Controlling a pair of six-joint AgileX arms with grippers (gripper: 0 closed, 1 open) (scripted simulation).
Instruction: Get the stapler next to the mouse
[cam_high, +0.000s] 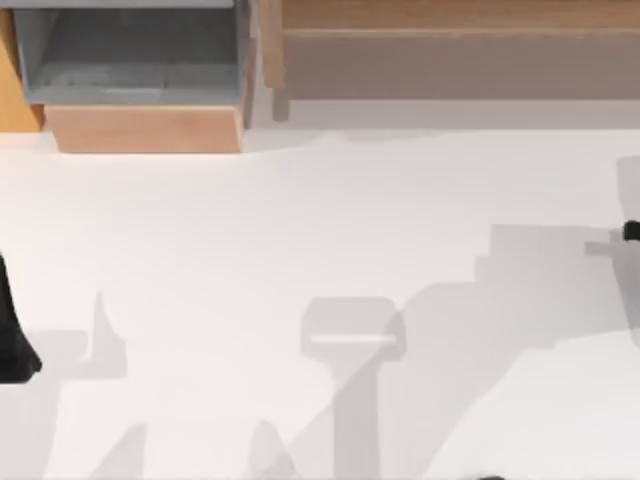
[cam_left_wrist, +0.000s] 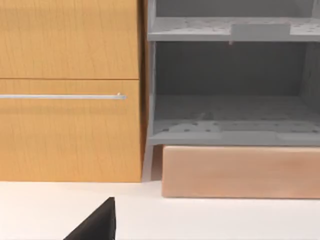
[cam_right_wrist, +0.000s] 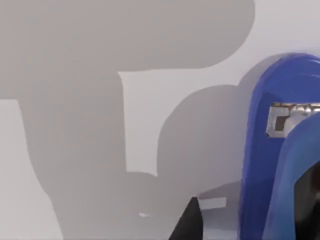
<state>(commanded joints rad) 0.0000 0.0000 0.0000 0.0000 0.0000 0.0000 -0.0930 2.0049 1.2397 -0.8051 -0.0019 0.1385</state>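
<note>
- Right gripper: its wrist view sits close over the stapler (cam_right_wrist: 280, 150), with one dark fingertip (cam_right_wrist: 189, 222) beside the blue body. Whether the jaws are closed on it cannot be determined.
- Stapler: lies on the white table (cam_right_wrist: 175, 100), metal insert facing up; the close position suits a pickup.
- Left gripper (cam_high: 14, 335): parked at the table's left edge, facing the wooden cabinet (cam_left_wrist: 70, 90). Opening cannot be determined.

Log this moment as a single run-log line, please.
task: stapler to mouse | stapler: blue, close to right wrist camera, above white table | left arm: table's left edge | cabinet and shelf unit: at back
</note>
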